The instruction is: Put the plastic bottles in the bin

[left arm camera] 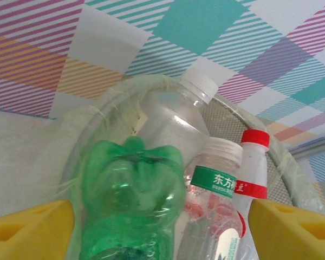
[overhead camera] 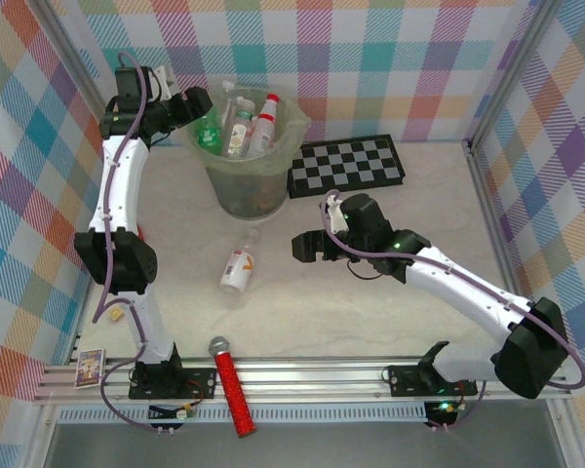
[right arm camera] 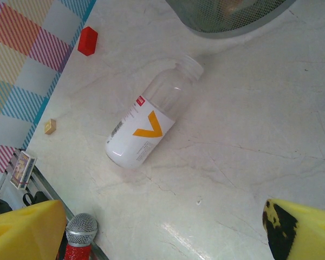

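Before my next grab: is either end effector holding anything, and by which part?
Nothing is held. Left end effector stands open astride the green bottle; right end effector open, empty.

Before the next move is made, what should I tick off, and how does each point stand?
1. Left claw over the bin: ok.
2. Green bottle free of the left claw: ok, it seems; the fingers stand apart on either side, and the bottle sits base up inside the rim beside other bottles.
3. Right claw open and empty: ok.
4. Every bottle in the bin: not ok; a clear bottle with an orange mark lies on its side on the table.
5. Room around that bottle: ok; the red block and the microphone lie apart from it.
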You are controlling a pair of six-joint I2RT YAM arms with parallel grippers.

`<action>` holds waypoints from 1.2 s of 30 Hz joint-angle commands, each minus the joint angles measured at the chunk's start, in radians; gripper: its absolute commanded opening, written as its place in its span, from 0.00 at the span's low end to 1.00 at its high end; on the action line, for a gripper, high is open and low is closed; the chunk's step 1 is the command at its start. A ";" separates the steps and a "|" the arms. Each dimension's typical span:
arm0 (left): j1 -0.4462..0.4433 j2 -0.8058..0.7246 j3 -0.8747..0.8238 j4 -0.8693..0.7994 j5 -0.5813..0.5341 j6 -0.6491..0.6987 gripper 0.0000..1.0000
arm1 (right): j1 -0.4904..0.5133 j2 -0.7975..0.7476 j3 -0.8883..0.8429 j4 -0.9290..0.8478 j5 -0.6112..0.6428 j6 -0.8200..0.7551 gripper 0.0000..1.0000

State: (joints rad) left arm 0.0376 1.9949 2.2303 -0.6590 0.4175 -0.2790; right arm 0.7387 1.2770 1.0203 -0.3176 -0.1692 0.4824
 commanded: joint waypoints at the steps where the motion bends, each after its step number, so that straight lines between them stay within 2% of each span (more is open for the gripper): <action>1: 0.010 -0.048 0.014 0.044 -0.049 -0.002 0.81 | 0.002 0.014 0.031 -0.003 -0.028 0.007 0.93; 5: 0.009 -0.026 0.015 0.115 -0.060 -0.034 0.68 | 0.004 0.031 0.032 0.012 -0.045 0.013 0.93; 9: -0.005 0.003 0.020 0.113 -0.054 -0.008 0.57 | 0.005 0.042 0.031 0.016 -0.050 0.015 0.93; 21: -0.051 0.059 0.011 0.013 -0.045 0.081 0.45 | 0.023 0.089 0.032 0.038 -0.056 0.034 0.92; 26: -0.051 0.036 -0.018 0.007 -0.067 0.090 0.45 | 0.034 0.102 0.036 0.045 -0.052 0.043 0.92; 28: -0.050 0.019 -0.020 0.020 -0.075 0.085 0.48 | 0.038 0.106 0.043 0.040 -0.039 0.050 0.92; 36: -0.041 -0.106 -0.022 0.037 -0.104 0.104 0.70 | 0.049 0.111 0.039 0.049 0.006 0.090 0.92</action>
State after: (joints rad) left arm 0.0013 2.0048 2.2131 -0.6235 0.3264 -0.2031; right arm 0.7815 1.3815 1.0348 -0.2852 -0.1856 0.5468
